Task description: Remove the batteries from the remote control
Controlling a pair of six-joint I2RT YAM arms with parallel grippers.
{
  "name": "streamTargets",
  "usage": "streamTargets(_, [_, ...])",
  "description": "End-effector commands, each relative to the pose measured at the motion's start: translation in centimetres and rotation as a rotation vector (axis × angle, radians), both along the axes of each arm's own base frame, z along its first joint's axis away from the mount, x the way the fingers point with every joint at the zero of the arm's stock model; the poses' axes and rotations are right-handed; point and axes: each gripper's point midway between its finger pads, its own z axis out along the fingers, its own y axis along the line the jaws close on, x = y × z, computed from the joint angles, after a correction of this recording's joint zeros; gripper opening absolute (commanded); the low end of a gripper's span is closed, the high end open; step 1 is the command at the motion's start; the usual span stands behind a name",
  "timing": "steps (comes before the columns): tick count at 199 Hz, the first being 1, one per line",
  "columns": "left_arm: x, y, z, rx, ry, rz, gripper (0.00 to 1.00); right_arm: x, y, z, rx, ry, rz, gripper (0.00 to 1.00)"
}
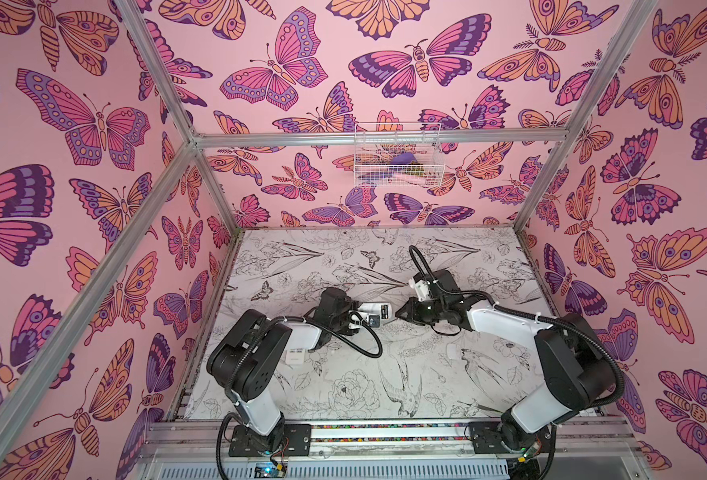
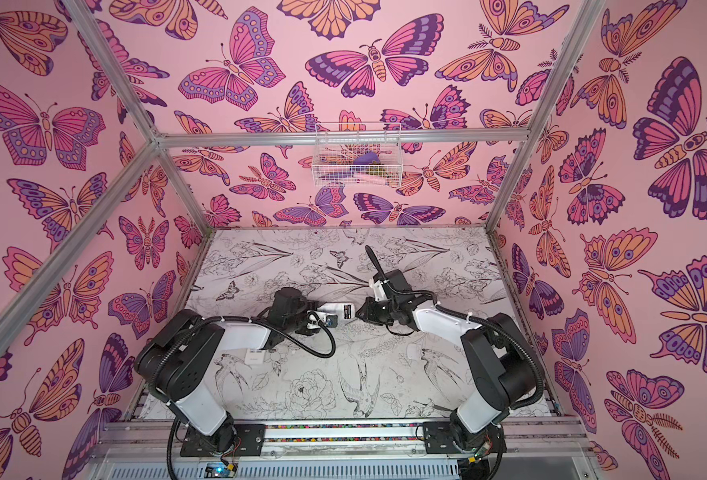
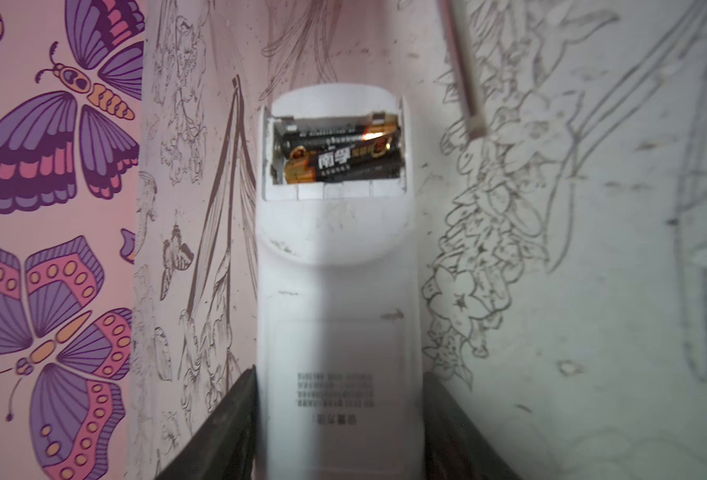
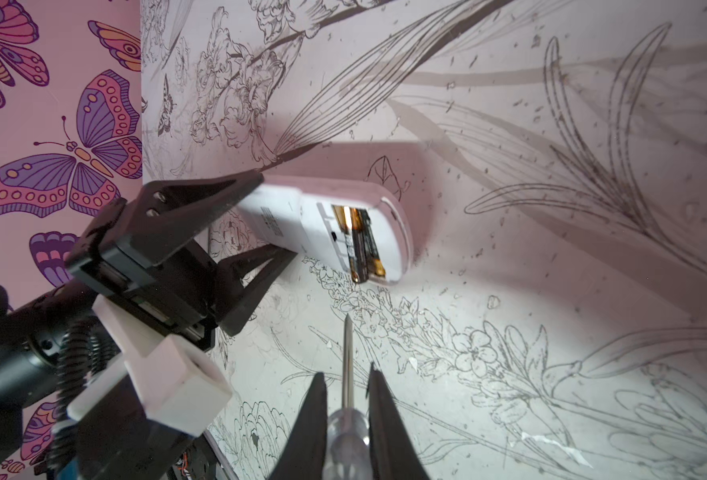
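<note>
Two batteries [image 3: 337,154], seemingly 南孚 brand

The white remote [image 3: 335,291] is turned back side up, and the little box at one end of it is open. Two black batteries [image 3: 339,158] with gold ends sit inside, side by side, lying across the remote. The left gripper [image 3: 339,386] holds the remote's other end.

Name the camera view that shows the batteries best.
Left wrist: the batteries sit close and face-on in the open compartment of the remote control, print visible. Right wrist shows them smaller, slanted; in both top views they are too small to make out.
</note>
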Motion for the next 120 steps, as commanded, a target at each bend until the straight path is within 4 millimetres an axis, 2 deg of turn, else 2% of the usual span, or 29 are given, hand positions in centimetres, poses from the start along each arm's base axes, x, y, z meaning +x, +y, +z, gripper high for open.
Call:
streamTargets(1, [0.0,1.7,-2.0,0.079,-0.057,0.039,0.34,-0.4,-0.5,1.6,-0.002,-0.054,0.006,0.0])
streamTargets(23, [0.6,1.5,-1.8,0.094,-0.167,0.024,0.33,-0.5,-1.2,1.9,-0.034,-0.069,-0.009,0.0])
streamTargets(46, [1.0,1.4,-1.3,0.101,-0.267,0.02,0.23,0.0,-1.4,2.7,-0.025,-0.121,-0.024,0.0])
streamTargets(73, [1.1,1.4,-2.5,0.159,-0.351,0.002,0.2,1.2,-1.8,2.8,-0.039,-0.195,-0.059,0.0])
streamTargets(90, [1.0,1.3,-2.8,0.187,-0.418,-0.009,0.15,2.0,-1.5,3.2,-0.04,-0.263,-0.059,0.0])
streamTargets(120, [0.7,1.5,-4.4,0.229,-0.433,-0.026,0.11,3.8,-1.3,3.0,-0.079,-0.368,-0.06,0.0])
